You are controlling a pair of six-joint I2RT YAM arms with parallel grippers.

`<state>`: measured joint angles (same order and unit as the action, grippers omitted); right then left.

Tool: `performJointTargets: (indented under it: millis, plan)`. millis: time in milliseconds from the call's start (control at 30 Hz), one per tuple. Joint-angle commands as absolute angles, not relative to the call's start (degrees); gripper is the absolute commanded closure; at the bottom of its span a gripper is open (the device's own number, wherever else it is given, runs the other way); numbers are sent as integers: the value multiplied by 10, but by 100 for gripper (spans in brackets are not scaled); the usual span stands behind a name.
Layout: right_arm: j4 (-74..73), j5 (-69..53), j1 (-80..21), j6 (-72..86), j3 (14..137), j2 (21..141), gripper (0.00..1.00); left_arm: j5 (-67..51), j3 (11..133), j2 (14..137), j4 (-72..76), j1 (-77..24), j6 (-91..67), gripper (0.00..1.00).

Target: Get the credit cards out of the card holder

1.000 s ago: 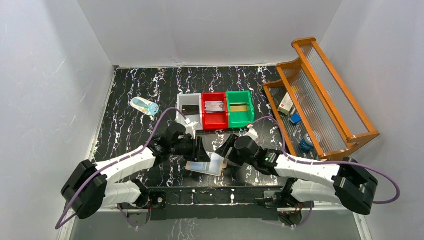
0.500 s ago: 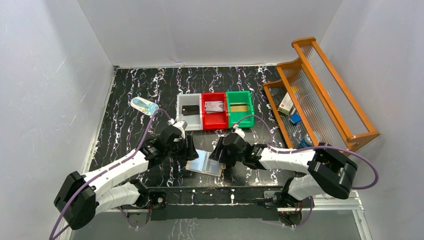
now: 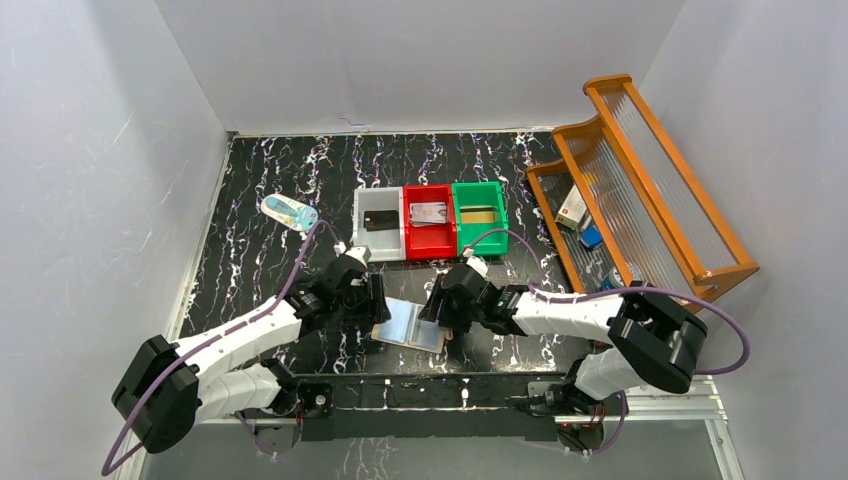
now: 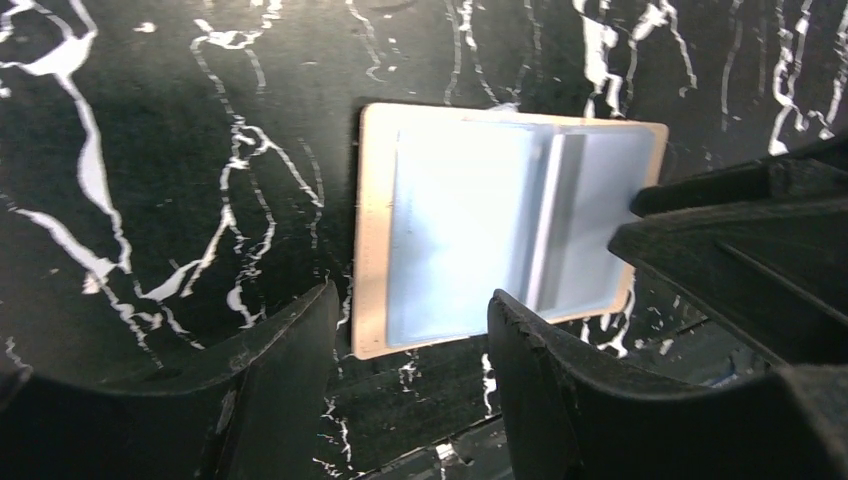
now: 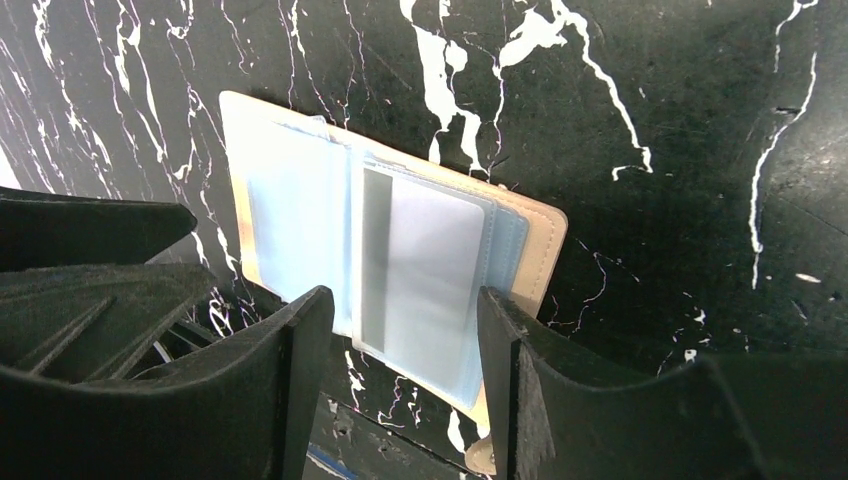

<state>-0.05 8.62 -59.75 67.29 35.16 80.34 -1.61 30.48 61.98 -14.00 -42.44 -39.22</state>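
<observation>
Seemingly I've one silvery credit card point(image 5: 425, 270) left in the open card holder point(image 4: 372, 230); both jaws half-open, holding nothing.

Both arms reach forward and angle in toward the middle. The left arm point(image 3: 240, 335) comes in from the left and the right arm point(image 3: 570, 312) from the right, so the wrists pretty much face each other. The left gripper point(image 3: 374, 304) is tipped downward with its jaws spread and nothing pinched. The right gripper point(image 3: 438, 308) is the same, spread and empty. They're near each other, not touching.
</observation>
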Motion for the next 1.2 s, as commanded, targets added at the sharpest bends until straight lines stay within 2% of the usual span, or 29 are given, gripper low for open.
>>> performJointTargets:
  millis: [0,167,267,533,767,933,1167]
  plan:
    - [-10,83,-601,665,373,815,36,42,297,613,-175,-423,-408,44]
    - [20,57,-601,652,384,836,40,-25,267,621,-125,-423,-413,46]
    - [21,52,-601,643,397,838,45,-65,250,631,-92,-423,-421,51]
    - [25,40,-601,631,411,830,53,-90,224,601,-83,-424,-436,62]
    - [47,21,-602,631,417,835,50,-108,212,581,-78,-423,-445,63]
    - [-108,104,-604,614,457,812,38,-110,207,565,-83,-424,-455,67]
    - [-217,141,-617,583,517,831,33,-134,195,556,-71,-424,-460,76]
